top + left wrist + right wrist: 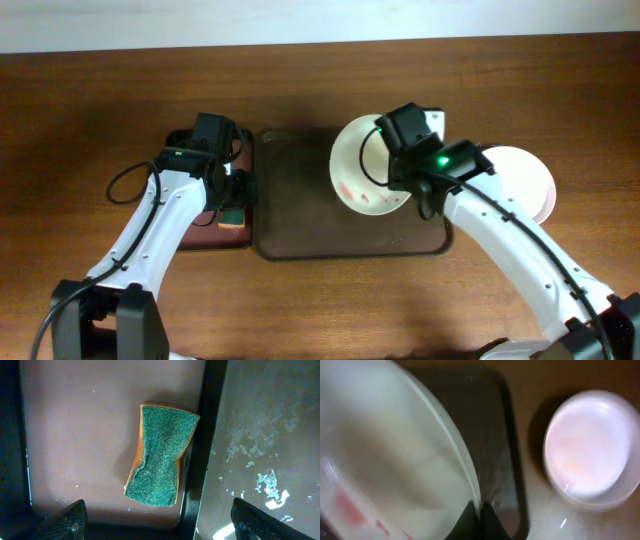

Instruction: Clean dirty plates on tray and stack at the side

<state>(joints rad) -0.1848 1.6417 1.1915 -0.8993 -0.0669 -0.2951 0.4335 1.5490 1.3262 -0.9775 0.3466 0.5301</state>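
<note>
Plate (355, 165), red-streaked and not yet wiped, held at its rim by the right pincer (480, 517), whose jaws are clamped on it. It hangs tilted over the right half of the tray (300, 235). The stack (525, 175) of cleaner plates rests on the surface (100, 100) just beside the tray's right edge. At left, the left pincer (157, 522) hovers with its fingers apart above the sponge (160, 455). The sponge lies flat in the narrower reddish tray (75, 435), close to that tray's black rim.

Hazards, as judged from this arrangement:
- The plate is glossy and gripped at one edge only, so wiping pressure far from the grip could pivot it or pull it from the jaws.
- A descent onto the sponge that drifts towards the black rim could land a finger on the rim and miss the grasp.
- A low swing towards the stack could strike it and shift it.
</note>
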